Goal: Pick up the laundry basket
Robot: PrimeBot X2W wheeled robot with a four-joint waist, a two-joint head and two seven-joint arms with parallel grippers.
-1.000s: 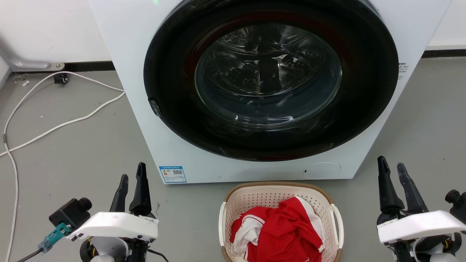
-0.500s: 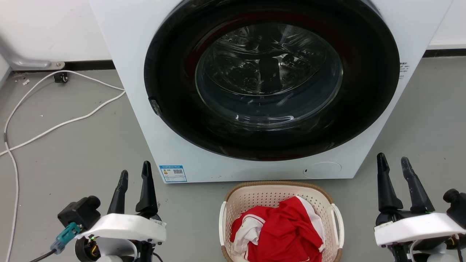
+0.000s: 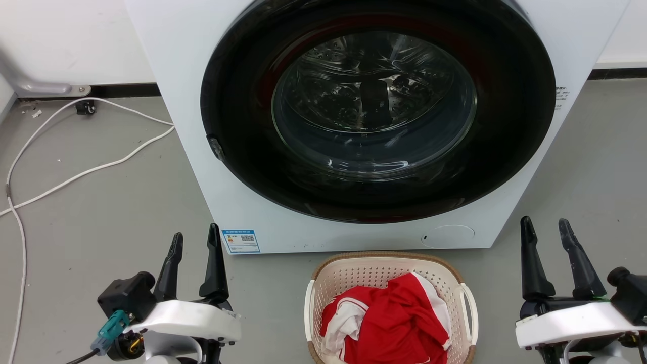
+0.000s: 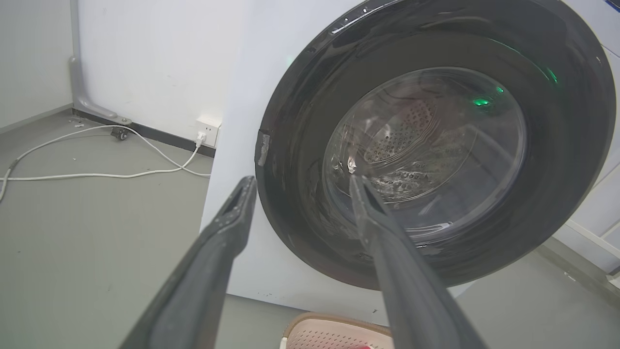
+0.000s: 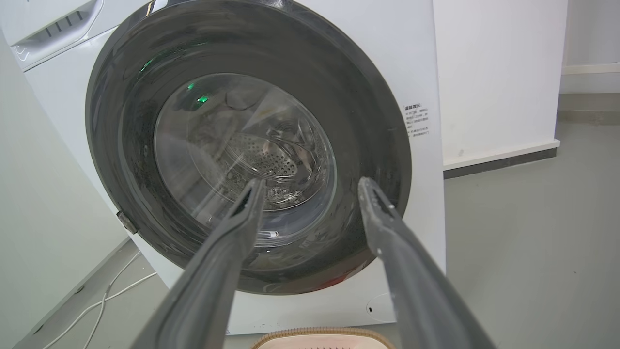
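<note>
Washing machine (image 3: 354, 126): far centre.
Laundry basket (image 3: 349, 277): on the floor at near centre, just before the machine, between both grippers. Long axis apparently runs left-right, with handles left and right.
Left gripper (image 3: 196, 231), right gripper (image 3: 545, 221): jaws parted and empty. Right looks nearer.

Smooth grey floor (image 3: 101, 202), lightly speckled with debris near the left corner; white wall (image 3: 65, 40) behind, edged by dark skirting (image 3: 126, 91); white washing machine (image 3: 177, 76) in front of it, round dark glass door (image 3: 237, 126) shut; loose white cables (image 3: 121, 162) across the floor to a wall socket (image 4: 208, 132); even, soft light.
</note>
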